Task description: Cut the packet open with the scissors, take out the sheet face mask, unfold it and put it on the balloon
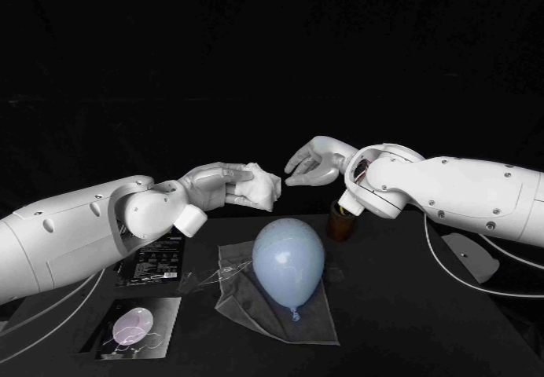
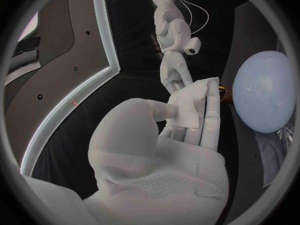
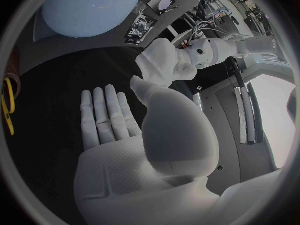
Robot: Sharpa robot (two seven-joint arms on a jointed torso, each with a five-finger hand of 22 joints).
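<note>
- Now L hand (image 1: 210, 184) is raised over the table (image 1: 431, 330), thumb + fingers pinching the folded white sheet mask (image 1: 259, 187).
- R hand (image 1: 315, 161) is just beside the mask, not touching; fingers apart, holding nothing.
- Balloon (image 1: 288, 259) lies on a grey cloth, mid-table, below both hands.
- Black packet (image 1: 156, 261) lies flat under L arm, near the cloth's edge.

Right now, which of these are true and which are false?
1. The left hand holds the folded white mask. True.
2. The mask is already on the balloon. False: the balloon is bare, and the mask is in the left hand, above it.
3. The right hand holds the scissors. False: it holds nothing and its fingers are apart.
4. The balloon lies on a grey cloth. True.
</note>
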